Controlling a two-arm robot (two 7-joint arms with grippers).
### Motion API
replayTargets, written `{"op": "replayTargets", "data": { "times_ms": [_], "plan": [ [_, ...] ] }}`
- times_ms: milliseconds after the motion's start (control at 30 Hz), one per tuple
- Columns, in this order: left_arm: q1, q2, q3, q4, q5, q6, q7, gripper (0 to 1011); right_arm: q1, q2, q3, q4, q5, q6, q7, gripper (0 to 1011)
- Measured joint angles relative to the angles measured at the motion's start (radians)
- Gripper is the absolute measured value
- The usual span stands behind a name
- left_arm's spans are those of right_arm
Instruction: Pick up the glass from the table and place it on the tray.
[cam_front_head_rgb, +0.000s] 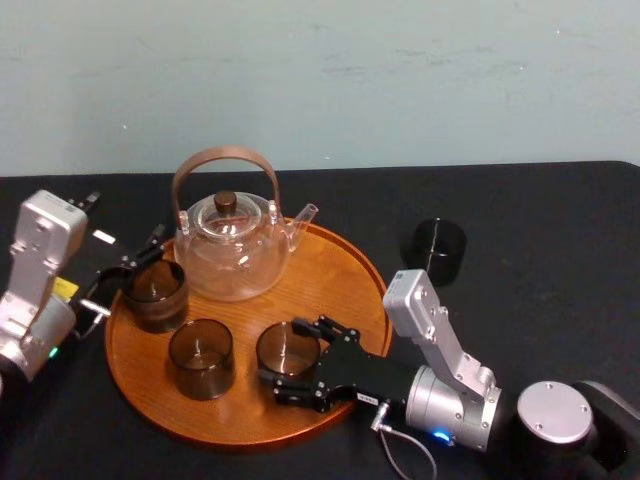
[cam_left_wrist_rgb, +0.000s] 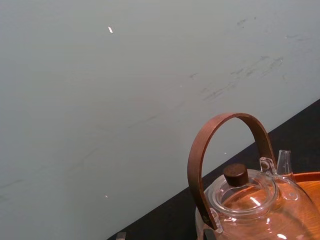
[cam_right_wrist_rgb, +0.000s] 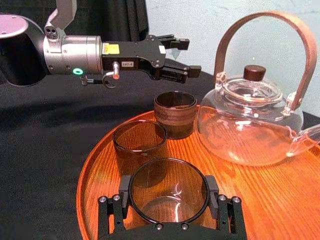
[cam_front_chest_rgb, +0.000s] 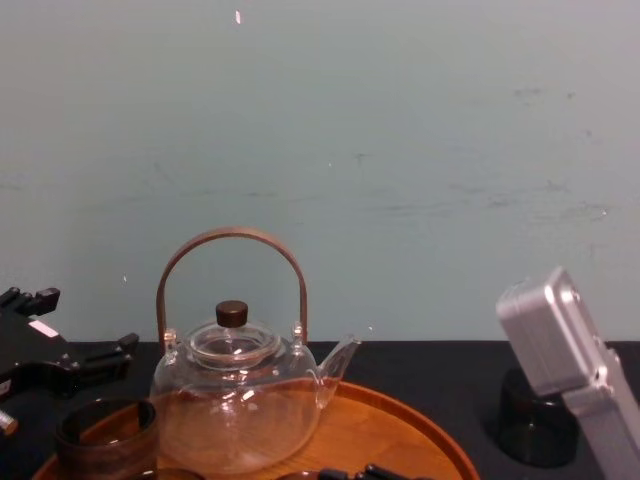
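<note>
Placement | right gripper (cam_front_head_rgb: 292, 357) clamped on glass (cam_front_head_rgb: 285, 345), set on tray (cam_front_head_rgb: 330, 280) | open evenly, back off straight, clear of neighbouring glass (cam_front_head_rgb: 201, 357) | left gripper (cam_right_wrist_rgb: 187, 56) spread, empty, at tray's left rim.

The counter (cam_front_head_rgb: 540, 220) is a flat black surface stretching right across, its far edge meeting a pale green wall (cam_front_head_rgb: 400, 70). A big round wooden tray (cam_front_head_rgb: 335, 285), orange-brown with visible grain and a low raised rim, sits directly on it, a little left of the middle. Off to the right of the tray, clear of its rim and somewhat nearer the wall, one dark glass (cam_front_head_rgb: 433, 250) stands upright on the bare black top
</note>
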Motion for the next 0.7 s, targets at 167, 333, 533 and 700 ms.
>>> {"op": "replayTargets", "data": {
  "times_ms": [167, 333, 533, 700],
  "plan": [
    [0.0, 0.0, 0.0, 0.0, 0.0, 0.0, 0.0, 1001, 0.005, -0.004, -0.004, 0.011, 0.002, 0.009, 0.001, 904],
    [0.0, 0.0, 0.0, 0.0, 0.0, 0.0, 0.0, 1001, 0.006, -0.004, -0.005, 0.012, 0.003, 0.01, 0.001, 904],
    [0.0, 0.0, 0.0, 0.0, 0.0, 0.0, 0.0, 1001, 0.005, -0.004, -0.004, 0.011, 0.003, 0.009, 0.001, 904],
    [0.0, 0.0, 0.0, 0.0, 0.0, 0.0, 0.0, 1001, 0.004, -0.004, -0.003, 0.01, 0.002, 0.009, 0.001, 973]
  ]
}}
